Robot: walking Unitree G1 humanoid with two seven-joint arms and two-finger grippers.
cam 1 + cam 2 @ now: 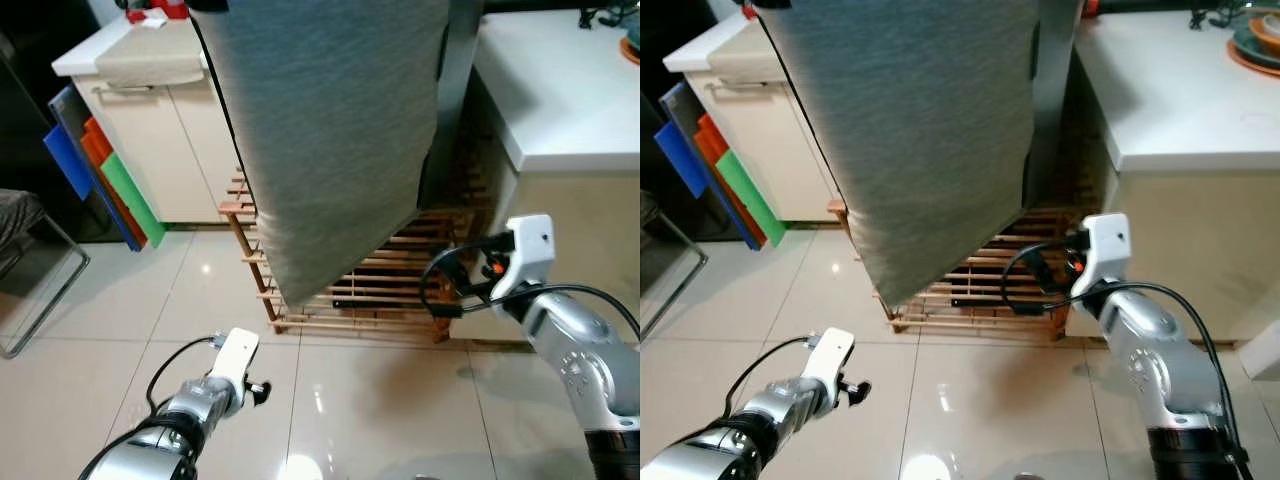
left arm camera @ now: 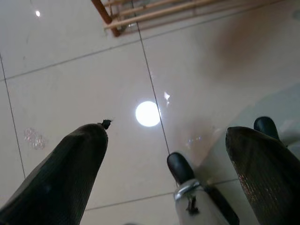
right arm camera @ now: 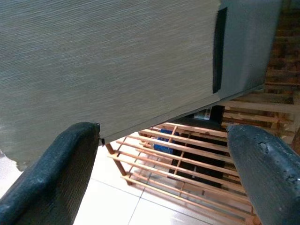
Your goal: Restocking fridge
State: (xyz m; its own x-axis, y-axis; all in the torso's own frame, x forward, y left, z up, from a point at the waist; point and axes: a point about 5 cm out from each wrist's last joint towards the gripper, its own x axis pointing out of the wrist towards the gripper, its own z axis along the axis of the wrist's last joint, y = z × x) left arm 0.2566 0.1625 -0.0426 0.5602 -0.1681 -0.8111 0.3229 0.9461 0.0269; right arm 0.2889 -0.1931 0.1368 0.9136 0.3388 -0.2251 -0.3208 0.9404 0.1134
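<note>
A tall grey fridge [image 1: 330,130] with a textured front stands ahead, seen from above. Its lower edge hangs over a wooden slatted rack [image 1: 380,290]. My right arm [image 1: 525,255] is raised to the right of the fridge's lower corner, apart from it. In the right wrist view the right gripper [image 3: 164,130] is open and empty, facing the grey front [image 3: 108,61] and the rack [image 3: 187,159] below it. My left arm [image 1: 225,375] is held low over the tiled floor. The left gripper [image 2: 166,133] is open, with nothing between its fingers.
A white counter [image 1: 560,90] runs along the right, with an orange dish [image 1: 1260,40] on it. A white cabinet [image 1: 160,140] stands at the left, with blue, orange and green boards [image 1: 100,180] leaning on it. A chair frame [image 1: 35,280] is at far left. Glossy tiles [image 1: 330,400] lie ahead.
</note>
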